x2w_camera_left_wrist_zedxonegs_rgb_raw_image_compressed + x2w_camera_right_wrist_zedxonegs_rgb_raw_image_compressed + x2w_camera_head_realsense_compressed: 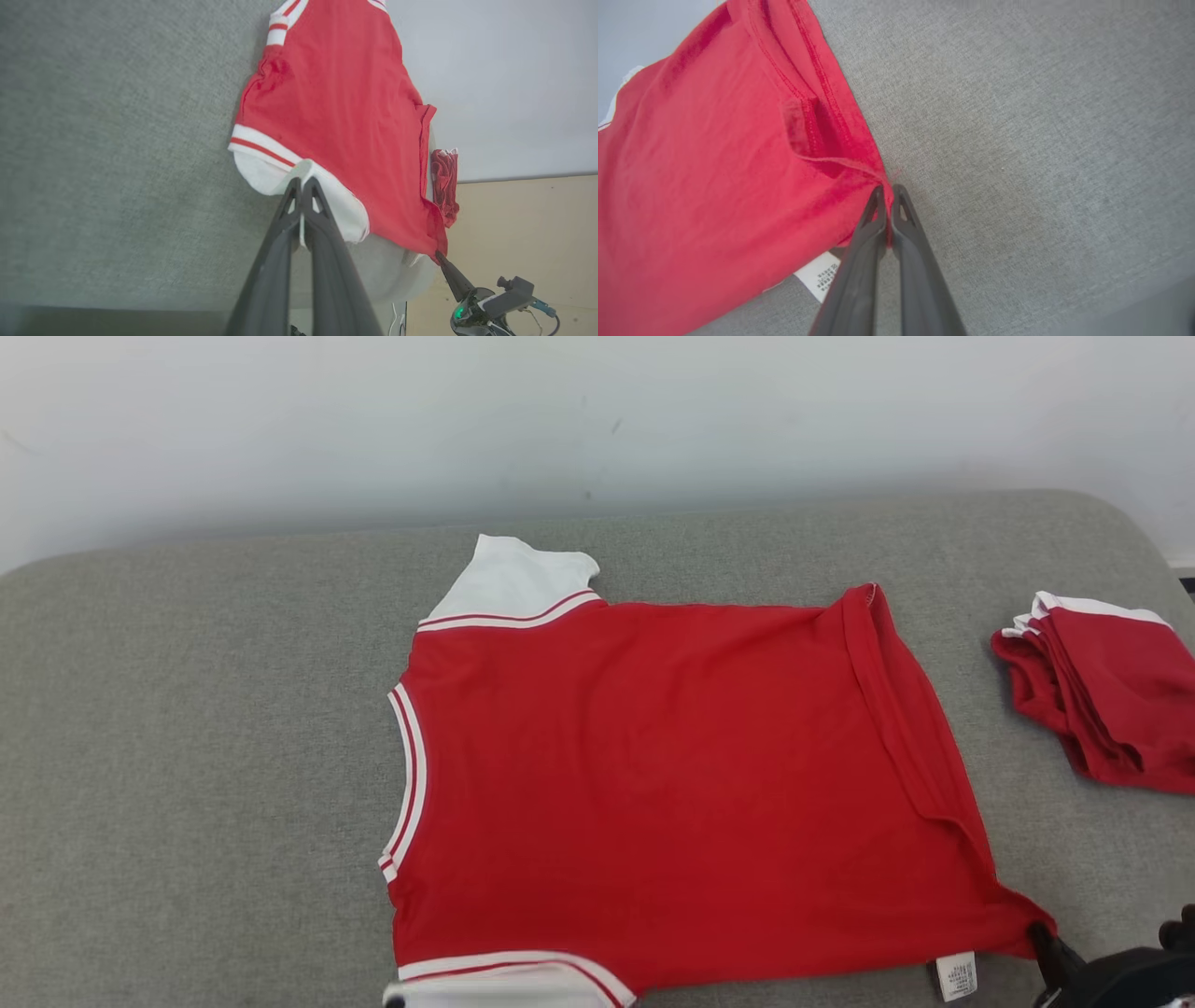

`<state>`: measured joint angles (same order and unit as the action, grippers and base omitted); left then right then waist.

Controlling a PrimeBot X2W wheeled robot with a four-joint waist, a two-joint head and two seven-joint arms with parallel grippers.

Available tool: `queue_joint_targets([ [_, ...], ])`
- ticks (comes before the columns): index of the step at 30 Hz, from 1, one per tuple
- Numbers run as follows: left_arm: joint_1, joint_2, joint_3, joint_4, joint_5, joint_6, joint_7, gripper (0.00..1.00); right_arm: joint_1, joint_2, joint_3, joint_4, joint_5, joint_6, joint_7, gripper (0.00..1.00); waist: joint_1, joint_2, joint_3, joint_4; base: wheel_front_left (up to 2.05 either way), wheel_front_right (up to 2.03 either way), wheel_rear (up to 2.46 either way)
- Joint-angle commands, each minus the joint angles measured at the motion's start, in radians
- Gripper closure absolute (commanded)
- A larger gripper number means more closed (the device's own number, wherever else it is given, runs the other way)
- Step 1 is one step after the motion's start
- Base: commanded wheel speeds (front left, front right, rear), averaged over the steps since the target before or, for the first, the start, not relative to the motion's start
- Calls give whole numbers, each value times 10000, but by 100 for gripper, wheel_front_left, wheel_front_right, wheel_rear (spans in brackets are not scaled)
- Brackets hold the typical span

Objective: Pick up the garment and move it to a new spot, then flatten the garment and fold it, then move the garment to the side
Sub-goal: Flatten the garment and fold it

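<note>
Red shirt [672, 784] lying spread on grey pad [187, 756], long axis running left-right: collar end left, hem right. Left gripper [301, 184] clamping shut on near white sleeve [266, 175]; right gripper [888, 191] pinching near hem corner [859, 200], fingers closed on cloth. Both holding near edge, so whole body stretching away from fingertips toward far sleeve [518, 579]. Likely fold going forward, near edge over far, both arms travelling together. Folded pile [1111, 691] sitting well apart at right.

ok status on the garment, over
Left gripper shut on garment at white sleeve, right gripper at hem corner. Garment spread on grey cushion, not folded. Folded red stack to the right, not touching.
</note>
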<state>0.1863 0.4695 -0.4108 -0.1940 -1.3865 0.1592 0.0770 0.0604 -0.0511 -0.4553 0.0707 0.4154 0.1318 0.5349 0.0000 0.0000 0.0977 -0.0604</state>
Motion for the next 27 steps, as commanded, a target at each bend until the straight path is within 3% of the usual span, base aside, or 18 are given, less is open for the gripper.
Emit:
queue_joint_targets([
  [1, -352, -141, 84, 145, 139, -28, -243, 100, -177, 23, 102, 6, 135, -20, -179, 100, 0, 0, -5, 8, 0, 0, 0],
  [14, -3072, -1633, -49, 1525, 924, -466, -1184, 100, -1349, 25, 746, -44, 1448, -20, -1037, 100, 0, 0, 339, 107, 0, 0, 0],
  [27, -4875, -2105, 69, 2934, 1863, -208, -2016, 100, -2688, 27, 835, 726, 1512, -20, -1888, 100, 0, 0, 889, 68, 0, 0, 0],
])
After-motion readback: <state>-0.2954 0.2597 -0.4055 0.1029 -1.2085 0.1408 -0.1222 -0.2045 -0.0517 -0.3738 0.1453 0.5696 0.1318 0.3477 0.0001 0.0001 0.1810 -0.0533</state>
